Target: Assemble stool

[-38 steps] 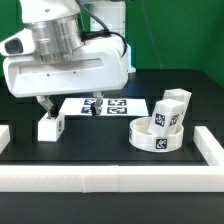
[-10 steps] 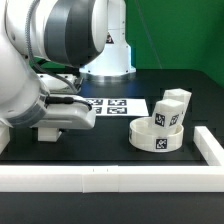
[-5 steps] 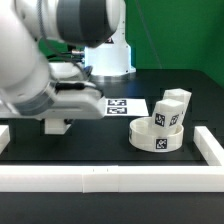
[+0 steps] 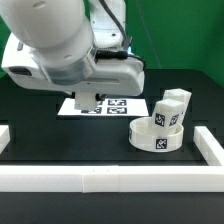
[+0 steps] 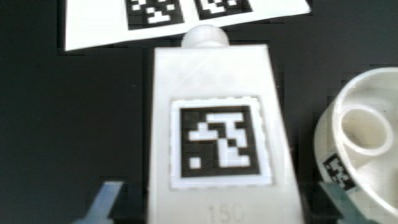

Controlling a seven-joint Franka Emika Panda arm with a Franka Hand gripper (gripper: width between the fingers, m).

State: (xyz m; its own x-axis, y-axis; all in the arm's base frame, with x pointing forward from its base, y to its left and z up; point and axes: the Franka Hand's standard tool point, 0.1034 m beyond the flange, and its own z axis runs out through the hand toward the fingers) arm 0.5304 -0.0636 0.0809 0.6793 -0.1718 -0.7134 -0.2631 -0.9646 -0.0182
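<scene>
Black tabletop [image 4: 110, 152], green wall [image 4: 205, 40] behind, white rails [image 4: 100, 178] along the near, left & right edges.

Ext. view: arm [image 4: 60, 50] fills the exterior view's left & top, hanging over the marker board [image 4: 118, 105], which lies flat toward the far side. Seat [image 4: 152, 140] sits on the tabletop at the exterior view's right, near the right rail. Two legs [image 4: 175, 105] stand inside its ring, leaning together, tags facing the camera. The arm's bulk covers most of what is under it.

Wrist view adds the rest. Third leg [image 5: 214, 130] fills the middle, tag face toward the camera. Its peg [image 5: 208, 38] points at the marker board [image 5: 178, 18]. Seat [image 5: 352, 98] is just beside one long side, w/ a dark gap between, not touching. The leg's other end runs out of frame between the fingers [image 5: 111, 203]; two bluish fingers show, one on each side of the leg. Fingers look clenched on the third leg, though contact sits at the frame edge.
</scene>
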